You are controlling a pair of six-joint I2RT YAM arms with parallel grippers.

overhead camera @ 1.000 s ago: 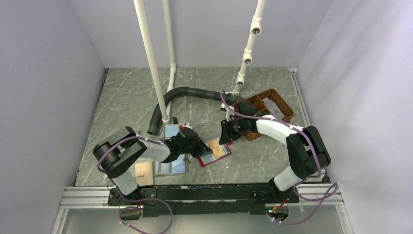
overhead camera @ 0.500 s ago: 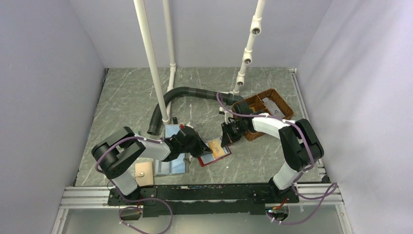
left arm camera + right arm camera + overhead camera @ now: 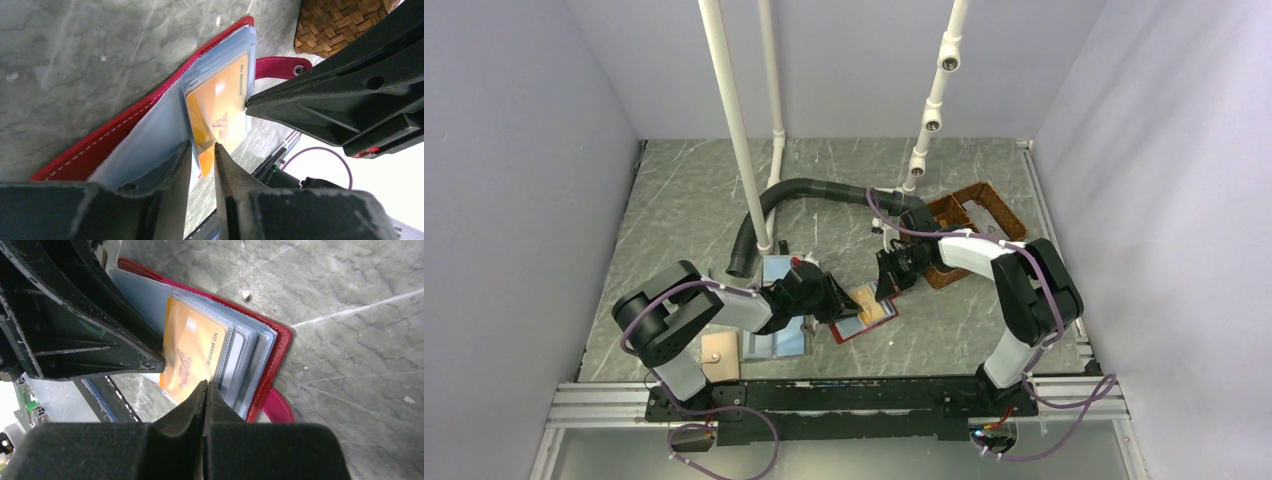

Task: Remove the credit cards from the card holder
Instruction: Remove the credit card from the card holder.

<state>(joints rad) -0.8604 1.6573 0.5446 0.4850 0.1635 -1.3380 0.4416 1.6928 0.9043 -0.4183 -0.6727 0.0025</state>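
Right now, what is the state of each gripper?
Left gripper: jaws slightly open, at the orange credit card's edge.
Right gripper: jaws shut at the same card; grip cannot be told.

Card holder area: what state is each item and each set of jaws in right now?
card holder, lying open on the table.
credit card, orange, partly out of its clear sleeve.
left gripper, jaws slightly apart at the card's protruding end.
right gripper, jaws shut, tips at the card's edge; whether they pinch it is unclear.
basket, upright near the holder.
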